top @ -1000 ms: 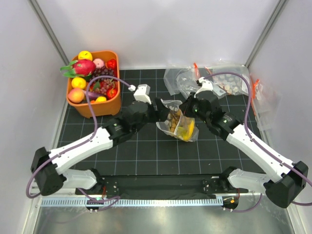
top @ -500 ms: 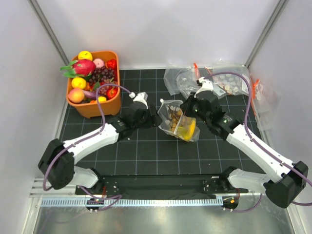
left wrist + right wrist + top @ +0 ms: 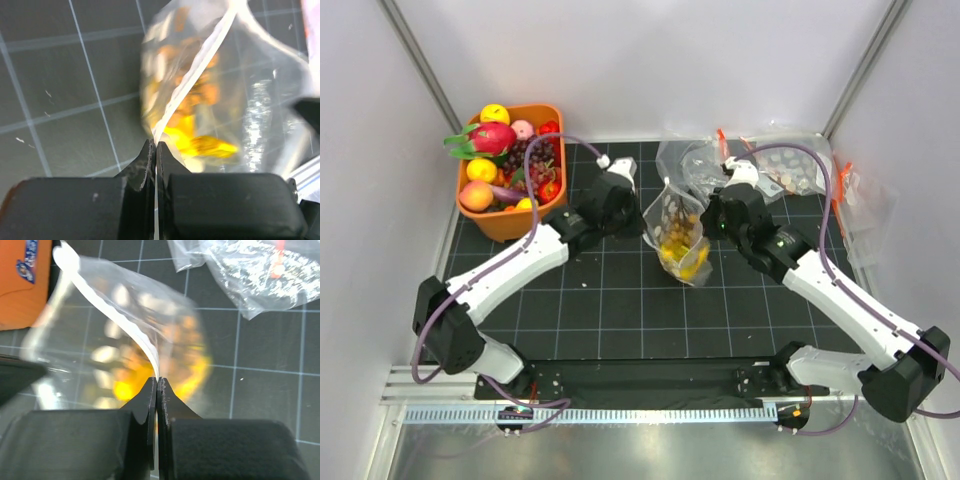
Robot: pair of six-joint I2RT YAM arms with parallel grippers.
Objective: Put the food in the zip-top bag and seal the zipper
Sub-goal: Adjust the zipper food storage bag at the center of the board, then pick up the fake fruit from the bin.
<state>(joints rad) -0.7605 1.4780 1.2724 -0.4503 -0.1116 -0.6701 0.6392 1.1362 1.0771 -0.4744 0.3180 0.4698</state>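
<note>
From above, the zip-top bag hung upright over the mat just to the right of the orange basket, strung between my two arms. My left pincer sat between the basket and the bag. My right pincer was on the side of the bag away from the basket. The yellow banana bunch had sunk to the bottom of the pouch, and the brown balls were piled above it. A pink-orange fruit lay in the basket's near corner. I could not tell whether that was the peach or whether a peach was already bagged. At my left wrist, the left pincer was pressed together on the middle of one rim of the open mouth, which ran away from it as a thin white strip. Yellow and brown blurs showed through the plastic behind it. At my right wrist, the right pincer was likewise clamped flat on the middle of the opposite rim, with the basket beyond the bag. I judged that at least two fruits were loaded and the two rims were held apart. The zipper was not yet pressed shut. That seal, and perhaps the peach, looked to be what remained.
</note>
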